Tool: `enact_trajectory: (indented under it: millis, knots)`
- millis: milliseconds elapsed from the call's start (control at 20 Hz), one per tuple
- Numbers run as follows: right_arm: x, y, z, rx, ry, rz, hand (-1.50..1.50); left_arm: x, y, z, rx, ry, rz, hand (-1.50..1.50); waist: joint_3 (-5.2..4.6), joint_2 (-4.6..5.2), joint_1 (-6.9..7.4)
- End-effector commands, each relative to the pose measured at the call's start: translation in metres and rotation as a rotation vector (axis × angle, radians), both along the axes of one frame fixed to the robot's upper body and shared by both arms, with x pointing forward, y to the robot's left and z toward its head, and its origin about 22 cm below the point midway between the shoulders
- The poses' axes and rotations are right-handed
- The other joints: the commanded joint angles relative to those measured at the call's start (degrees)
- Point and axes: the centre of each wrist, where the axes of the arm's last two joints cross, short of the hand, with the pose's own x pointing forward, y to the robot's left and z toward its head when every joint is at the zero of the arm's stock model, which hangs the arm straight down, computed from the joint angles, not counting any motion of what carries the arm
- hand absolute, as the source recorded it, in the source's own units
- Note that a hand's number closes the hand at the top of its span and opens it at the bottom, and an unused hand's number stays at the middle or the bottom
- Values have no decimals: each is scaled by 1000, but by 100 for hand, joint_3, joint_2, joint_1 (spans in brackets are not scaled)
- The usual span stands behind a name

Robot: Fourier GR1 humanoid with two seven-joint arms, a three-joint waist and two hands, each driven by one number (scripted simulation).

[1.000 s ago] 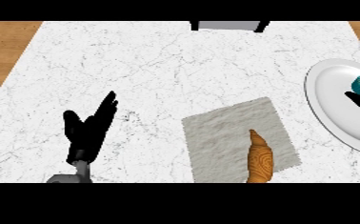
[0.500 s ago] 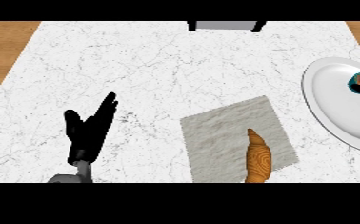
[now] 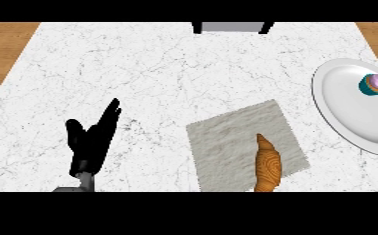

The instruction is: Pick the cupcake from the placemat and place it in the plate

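So the small cupcake with a teal wrapper and pinkish top (image 3: 370, 84) is sitting at the far right edge of the frame, on the round white plate (image 3: 336, 104), and it's partly cut off by the picture's border. It's well apart from the grey fabric placemat (image 3: 229, 139) at lower centre, which only carries a golden-brown croissant (image 3: 267, 166) near its lower right corner. To me that looks like the placing step is basically done, or right at its end. The robot's right hand doesn't show anywhere, so I can't tell what its fingers are doing or whether it's touching the hidden side of the cupcake. The black left hand (image 3: 90, 141) is resting at lower left on the white marbled worktop (image 3: 162, 74), spread, fingers straight and pointing up, holding nothing. My guess for the next move: if the right hand is anywhere near the plate, it needs to let go and pull away without nudging the cupcake, which sits on the plate's far right part. The croissant should just be left alone.
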Motion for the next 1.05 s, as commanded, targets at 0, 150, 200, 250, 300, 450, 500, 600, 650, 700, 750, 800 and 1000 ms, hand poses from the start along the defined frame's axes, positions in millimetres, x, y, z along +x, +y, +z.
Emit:
enact_trajectory:
  millis: [0, 150, 200, 250, 300, 450, 500, 600, 650, 700, 750, 800, 1000]
  knots:
    - [-31, -12, -11, 22, 12, 114, -150, -4, 11, 1, 0, 23, 12, 0, -25, -6, -45]
    - [-60, -32, -1, 32, 32, 153, -150, -5, -6, -11, -16, 53, 19, 0, -27, -9, -82]
    - [-62, -28, -10, 30, 26, 195, -150, 9, -2, -13, -11, 50, 14, 0, -28, -4, -98]
    - [-65, -29, -9, 24, 49, 197, -150, 1, -4, -6, -13, 46, 13, 0, -28, -9, -68]
    - [-79, -21, -29, -6, 30, 166, -150, -18, 16, -3, -11, 39, -2, 0, -32, -23, -73]
    - [-101, -31, -28, -48, 109, 177, -150, -7, 1, -7, 3, 53, 16, 0, -30, -12, -76]
    - [-110, -36, -26, -45, 103, 193, -150, -8, 7, -13, -1, 42, 14, 0, -29, -10, -76]
    - [-109, -25, -38, -59, 131, 200, -150, -8, 3, -12, 11, 48, 8, 0, -31, -13, -72]
    - [-122, -17, -52, -74, 147, 183, -150, -6, 29, -5, -8, 37, 23, 0, -41, -25, -112]
    - [-126, -25, -40, -84, 160, 201, -150, -3, 12, -6, -6, 51, 26, 0, -39, -23, -109]
    - [-144, -32, -37, -71, 161, 194, -150, -13, 13, -10, -8, 48, 8, 0, -38, -24, -110]
    - [-143, -20, -51, -62, 146, 182, -150, -4, 1, -16, -10, 38, 3, 0, -38, -20, -111]
    - [-132, -12, -41, -66, 133, 183, -150, -2, 7, -4, 1, 56, 18, 0, -38, -21, -97]
